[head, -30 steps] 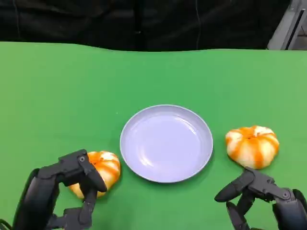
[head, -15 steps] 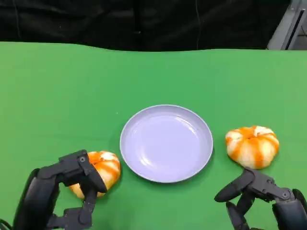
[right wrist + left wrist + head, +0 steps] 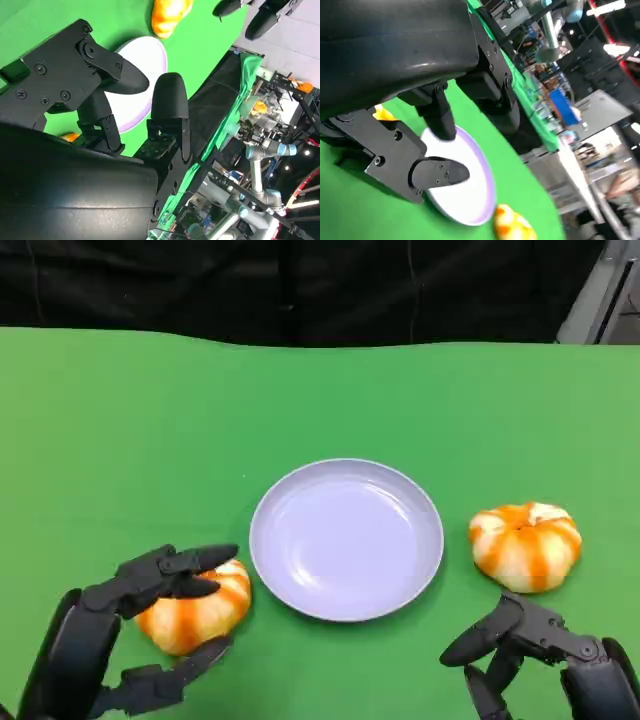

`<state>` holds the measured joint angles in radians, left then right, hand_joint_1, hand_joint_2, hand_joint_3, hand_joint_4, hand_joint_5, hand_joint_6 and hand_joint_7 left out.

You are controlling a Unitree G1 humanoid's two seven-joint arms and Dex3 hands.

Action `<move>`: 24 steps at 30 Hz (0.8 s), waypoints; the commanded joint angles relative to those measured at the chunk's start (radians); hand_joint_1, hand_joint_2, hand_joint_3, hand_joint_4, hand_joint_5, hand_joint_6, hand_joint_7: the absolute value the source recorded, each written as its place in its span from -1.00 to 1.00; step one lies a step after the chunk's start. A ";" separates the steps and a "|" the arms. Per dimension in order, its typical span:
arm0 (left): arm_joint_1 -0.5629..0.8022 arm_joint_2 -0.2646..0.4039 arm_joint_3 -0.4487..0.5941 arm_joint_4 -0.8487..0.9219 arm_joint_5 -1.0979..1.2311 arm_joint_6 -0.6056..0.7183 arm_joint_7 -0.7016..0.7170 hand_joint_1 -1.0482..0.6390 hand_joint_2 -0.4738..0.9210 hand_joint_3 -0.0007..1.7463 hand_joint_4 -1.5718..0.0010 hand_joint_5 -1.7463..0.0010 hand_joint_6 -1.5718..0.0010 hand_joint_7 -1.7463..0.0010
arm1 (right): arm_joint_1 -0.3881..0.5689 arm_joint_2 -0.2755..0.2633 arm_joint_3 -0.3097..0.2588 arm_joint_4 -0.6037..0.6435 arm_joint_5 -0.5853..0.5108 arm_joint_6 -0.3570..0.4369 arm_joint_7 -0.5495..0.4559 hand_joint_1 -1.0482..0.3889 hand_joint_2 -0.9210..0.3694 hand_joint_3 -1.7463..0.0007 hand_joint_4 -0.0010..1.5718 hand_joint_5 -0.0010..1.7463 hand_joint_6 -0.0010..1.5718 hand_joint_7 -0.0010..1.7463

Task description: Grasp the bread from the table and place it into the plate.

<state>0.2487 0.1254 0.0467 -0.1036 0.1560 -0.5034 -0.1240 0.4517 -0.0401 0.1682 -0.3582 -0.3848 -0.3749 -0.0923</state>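
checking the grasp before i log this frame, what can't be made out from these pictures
- Left bread, head view: the left hand covers its near side, so contact underneath is hidden.
- Same bread, left wrist view: just an orange sliver past the hand's shell.
- Right hand, head view: cut off by the lower edge; palm unseen.
- Right bread, right wrist view: mostly hidden behind the right hand.
- Plate, left wrist view: partly hidden behind the fingers.

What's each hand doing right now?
Left hand: open, fingers spread above the left bread, not closed on it.
Right hand: closed, holding nothing.
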 commanded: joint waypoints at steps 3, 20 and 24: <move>-0.018 0.067 0.013 0.002 0.106 0.047 0.031 -0.14 0.98 -0.95 0.69 0.51 0.60 1.00 | 0.011 0.013 0.012 -0.023 -0.010 0.022 -0.011 0.27 -0.28 -0.29 -0.01 0.81 -0.07 0.36; -0.134 0.197 -0.132 -0.077 0.655 0.376 0.005 -0.39 0.99 -0.99 0.77 0.59 0.73 0.99 | 0.043 0.017 0.031 -0.068 -0.015 0.057 -0.014 0.26 -0.26 -0.30 -0.02 0.81 -0.08 0.36; -0.200 0.215 -0.201 -0.043 0.748 0.486 -0.065 -0.41 1.00 -0.99 0.71 0.61 0.69 0.98 | 0.036 0.016 0.032 -0.061 -0.015 0.056 -0.016 0.27 -0.28 -0.29 0.00 0.81 -0.08 0.36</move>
<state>0.0822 0.3157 -0.1233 -0.1693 0.8641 -0.0730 -0.1485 0.4895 -0.0189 0.2033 -0.4126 -0.4011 -0.3217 -0.1028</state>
